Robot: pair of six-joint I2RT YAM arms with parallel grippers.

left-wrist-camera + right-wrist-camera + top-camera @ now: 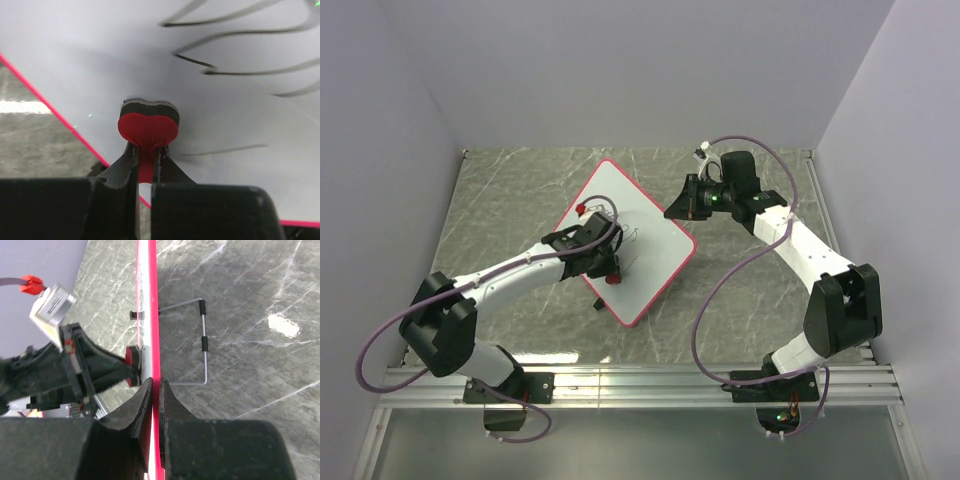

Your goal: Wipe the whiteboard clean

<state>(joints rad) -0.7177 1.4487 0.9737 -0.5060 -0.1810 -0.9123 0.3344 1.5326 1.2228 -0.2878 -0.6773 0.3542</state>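
The whiteboard (645, 215), white with a thin red-pink frame, sits tilted at the table's middle with black scribbles (630, 240) on its face. My left gripper (608, 270) is shut on a small red-and-black eraser (613, 279) whose black side is pressed against the board. In the left wrist view the eraser (148, 122) sits between my fingers (130, 160) on the board (90, 55), below the scribbles (240, 50). My right gripper (672, 212) is shut on the board's right edge. In the right wrist view the red frame (154, 300) runs between its jaws (155, 385).
A wire stand (202, 340) props the board up behind, above the grey marble table (510, 200). A black clip (136, 315) sits on the board's edge. Grey walls enclose the table on three sides. An aluminium rail (640, 382) runs along the near edge.
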